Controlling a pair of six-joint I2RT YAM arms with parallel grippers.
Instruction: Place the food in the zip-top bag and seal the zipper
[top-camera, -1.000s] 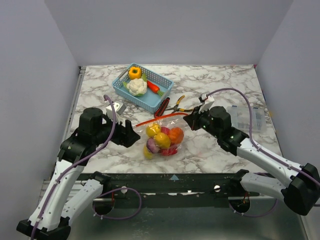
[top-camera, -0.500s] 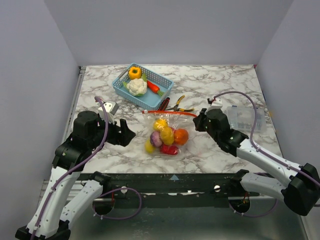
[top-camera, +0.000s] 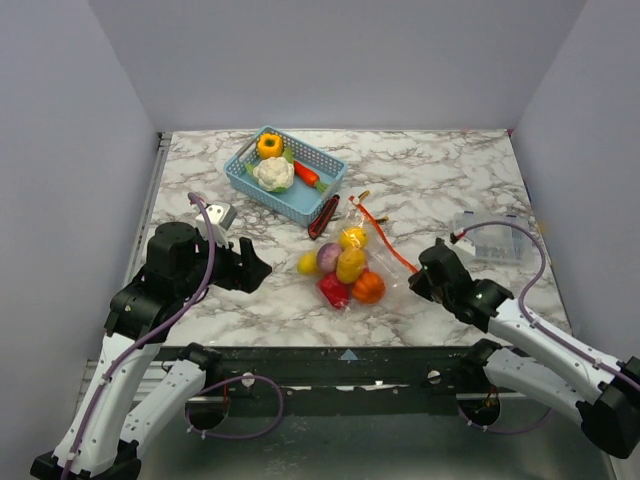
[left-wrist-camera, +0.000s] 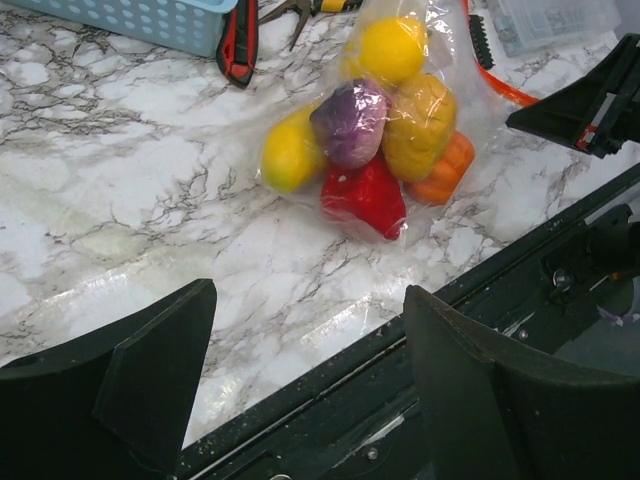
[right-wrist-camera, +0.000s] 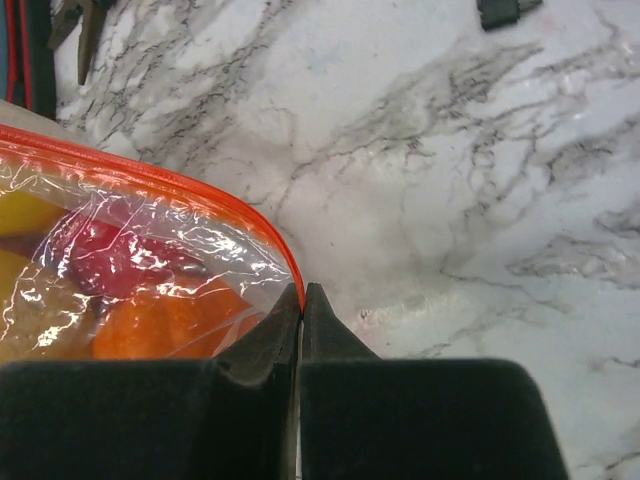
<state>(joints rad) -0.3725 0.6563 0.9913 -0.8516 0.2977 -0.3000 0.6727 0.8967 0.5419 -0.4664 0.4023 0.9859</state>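
The right arm stretches low over the table. Its tool is clamped narrow on the near end of the zipper, and in the wrist view both fingertips meet on the red-orange strip. The left arm is folded with its elbow raised. Its tool is spread wide, holds nothing and touches nothing.

The zip-top bag lies flat between the two tools, just left of the right tool and apart from the left one. The zipper runs away from the right tool towards the far left. Inside the crinkled clear plastic the food sits bunched together: yellow, purple, red and orange pieces.

Beyond the bag, a red-and-black handled item lies beside a blue basket with more toy vegetables in it. A clear plastic box sits just right of the right tool. The table is white marble-patterned, enclosed by plain pale grey walls.
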